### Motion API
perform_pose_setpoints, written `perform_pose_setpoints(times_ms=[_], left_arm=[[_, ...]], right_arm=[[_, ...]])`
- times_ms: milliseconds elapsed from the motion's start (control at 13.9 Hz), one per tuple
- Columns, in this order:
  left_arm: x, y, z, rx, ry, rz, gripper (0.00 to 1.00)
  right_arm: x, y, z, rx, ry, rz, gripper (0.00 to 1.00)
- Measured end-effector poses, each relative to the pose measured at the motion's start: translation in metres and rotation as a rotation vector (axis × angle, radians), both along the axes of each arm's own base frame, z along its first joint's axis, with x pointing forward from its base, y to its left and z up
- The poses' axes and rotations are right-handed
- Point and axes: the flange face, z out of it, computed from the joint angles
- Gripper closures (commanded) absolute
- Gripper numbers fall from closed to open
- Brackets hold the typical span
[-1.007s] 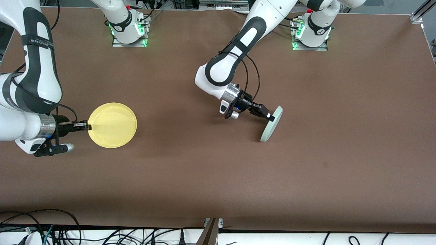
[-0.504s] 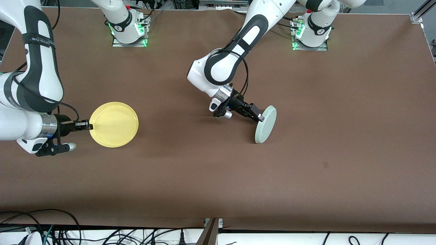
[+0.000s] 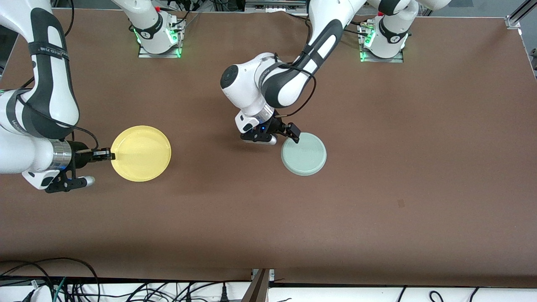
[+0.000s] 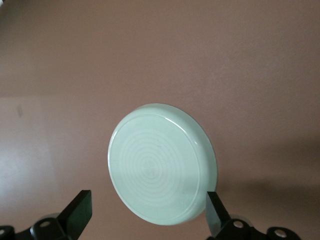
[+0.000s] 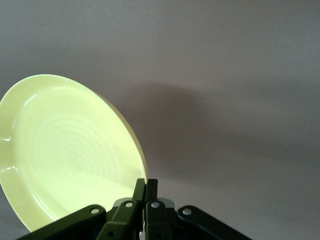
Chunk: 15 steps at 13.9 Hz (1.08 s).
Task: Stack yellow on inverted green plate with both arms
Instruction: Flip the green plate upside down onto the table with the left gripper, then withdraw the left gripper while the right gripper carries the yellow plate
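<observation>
The pale green plate (image 3: 303, 154) lies upside down near the table's middle, its ringed underside facing up. It also shows in the left wrist view (image 4: 162, 170). My left gripper (image 3: 289, 135) is open well above the plate. Its fingers (image 4: 80, 212) stand wide apart and do not grip it. My right gripper (image 3: 108, 154) is shut on the rim of the yellow plate (image 3: 140, 153). It holds the plate right side up, high above the table, at the right arm's end. That plate also shows in the right wrist view (image 5: 70, 150).
The brown table (image 3: 377, 209) stretches between the two plates and toward the front camera. The arm bases (image 3: 159, 37) stand along the edge farthest from that camera. Cables hang below the table's near edge.
The green plate went from standing on edge in my left gripper to lying upside down on the table. The left gripper opened and let it go. The yellow plate barely shifted.
</observation>
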Motion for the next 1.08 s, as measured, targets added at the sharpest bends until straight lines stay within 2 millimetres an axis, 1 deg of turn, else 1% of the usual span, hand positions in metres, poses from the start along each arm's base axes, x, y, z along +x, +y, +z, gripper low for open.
perform_pose_setpoints(times_ms=[72, 144, 216, 288, 360, 432, 504, 576, 647, 719, 791, 935, 1079], left_arm=[[0.011, 0.006, 0.011, -0.028, -0.001, 0.027, 0.00], [0.026, 0.018, 0.029, -0.053, -0.017, 0.056, 0.00], [0.045, 0.036, 0.053, -0.079, -0.036, 0.086, 0.00], [0.066, 0.062, 0.081, -0.109, -0.045, 0.113, 0.00], [0.090, 0.096, 0.110, -0.148, -0.033, 0.133, 0.00], [0.113, 0.137, 0.138, -0.186, -0.011, 0.145, 0.00], [0.132, 0.181, 0.162, -0.211, 0.013, 0.152, 0.00], [0.148, 0.225, 0.181, -0.238, 0.038, 0.160, 0.00], [0.160, 0.266, 0.196, -0.270, 0.061, 0.175, 0.00], [0.166, 0.302, 0.207, -0.293, 0.088, 0.203, 0.00], [0.168, 0.332, 0.217, -0.306, 0.113, 0.237, 0.00], [0.166, 0.371, 0.239, -0.314, 0.124, 0.297, 0.00], [0.155, 0.396, 0.266, -0.329, 0.138, 0.334, 0.00]], right_arm=[[0.000, 0.001, 0.000, 0.000, 0.000, 0.001, 1.00], [0.000, 0.003, -0.001, 0.001, 0.000, 0.004, 1.00], [0.001, 0.008, -0.001, 0.001, -0.003, 0.006, 1.00], [0.002, 0.015, -0.003, -0.003, -0.012, -0.001, 1.00], [0.004, 0.026, -0.006, -0.008, -0.024, -0.013, 1.00], [0.006, 0.041, -0.011, -0.016, -0.038, -0.031, 1.00], [0.007, 0.061, -0.017, -0.026, -0.048, -0.052, 1.00], [0.006, 0.085, -0.027, -0.037, -0.059, -0.080, 1.00], [0.004, 0.112, -0.036, -0.049, -0.072, -0.114, 1.00], [0.000, 0.142, -0.045, -0.055, -0.084, -0.153, 1.00], [-0.006, 0.179, -0.054, -0.054, -0.093, -0.194, 1.00], [-0.023, 0.257, -0.067, -0.038, -0.112, -0.294, 1.00], [-0.048, 0.334, -0.086, -0.026, -0.128, -0.392, 1.00]])
